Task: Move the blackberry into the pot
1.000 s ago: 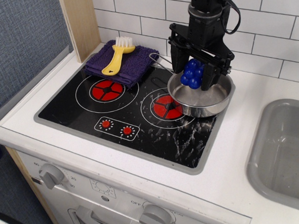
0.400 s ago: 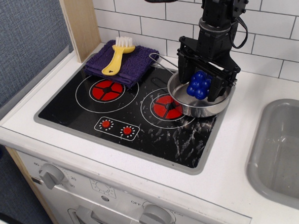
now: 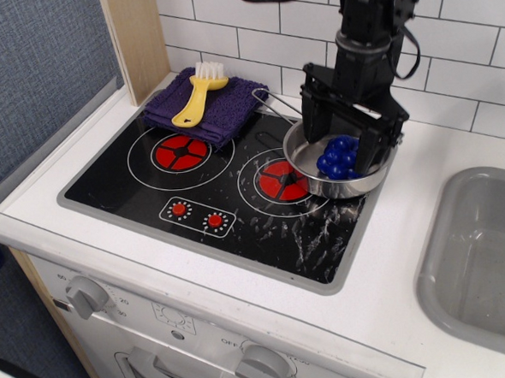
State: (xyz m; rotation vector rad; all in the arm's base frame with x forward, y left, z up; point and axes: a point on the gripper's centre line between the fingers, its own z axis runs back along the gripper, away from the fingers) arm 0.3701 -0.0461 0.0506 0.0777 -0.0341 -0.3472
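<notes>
The blue blackberry (image 3: 336,157) lies inside the shiny steel pot (image 3: 347,187), which stands on the right rear of the black hob. The pot's thin wire handle (image 3: 269,102) points back left. My gripper (image 3: 344,139) hangs straight down into the pot, its two black fingers on either side of the berry. The jaws stand wider than the berry and look open. The berry rests low on the pot's floor.
A purple cloth (image 3: 216,111) with a yellow brush (image 3: 194,98) on it lies at the hob's back left. The grey sink basin (image 3: 488,252) is at the right. A wooden post (image 3: 137,37) and the tiled wall stand behind.
The gripper has moved right and down over the pot with the berry. Its jaws have spread and the berry has dropped lower, onto the pot's floor.
</notes>
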